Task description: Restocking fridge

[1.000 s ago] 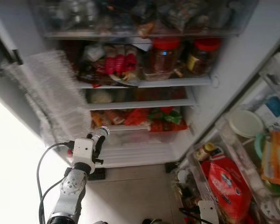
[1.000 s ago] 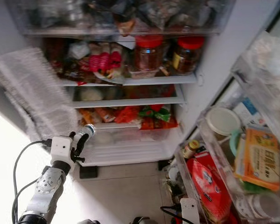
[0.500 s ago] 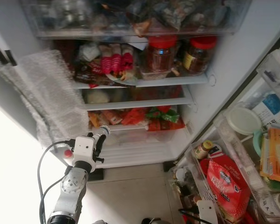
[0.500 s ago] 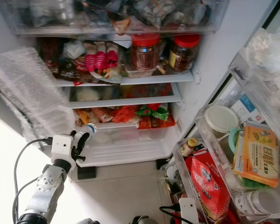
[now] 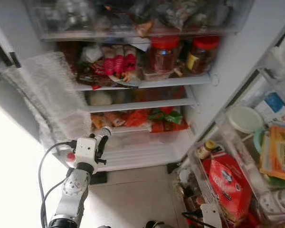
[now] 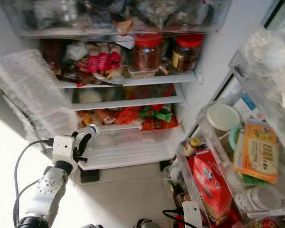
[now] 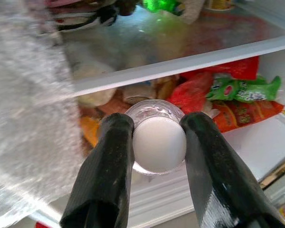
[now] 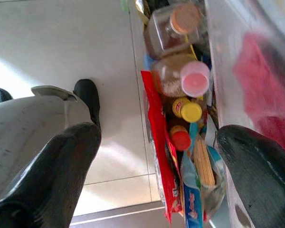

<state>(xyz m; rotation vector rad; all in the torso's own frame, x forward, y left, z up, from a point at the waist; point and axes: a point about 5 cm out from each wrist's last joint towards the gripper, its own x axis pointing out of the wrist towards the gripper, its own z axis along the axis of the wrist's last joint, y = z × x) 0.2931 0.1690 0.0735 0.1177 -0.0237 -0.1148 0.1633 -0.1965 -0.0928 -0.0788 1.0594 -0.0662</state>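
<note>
I've got the left gripper (image 7: 154, 142) raised in front of the open fridge (image 5: 237, 61), fingers closed snugly on a small bottle (image 7: 157, 137). From the wrist camera I'm looking straight at its white cap, clear body showing as a ring around it, one black finger pressed on each side. So the bottle's long axis runs along the fingers, cap toward the wrist, base pointing into the fridge.

What matters for the next move: the bottle sits just in front of the lower shelf (image 5: 133, 129), the one with the red and green packets (image 5: 164, 121), and slightly to its left end. The opening lies dead ahead of the gripper, so I judge a straight push forward should carry the bottle in, base first. A sheet of bubble wrap (image 5: 52, 99) hangs right beside the gripper on its left, close enough to snag; I'd keep clear of it.

The bottle looks small, smooth and rigid, probably light; whether it's full I can't tell.

Right gripper (image 8: 156, 166) hangs low by the door bin (image 5: 218, 142), fingers spread wide and holding nothing, looking down at jars and floor tiles. The left arm is plainly the one doing this job.
</note>
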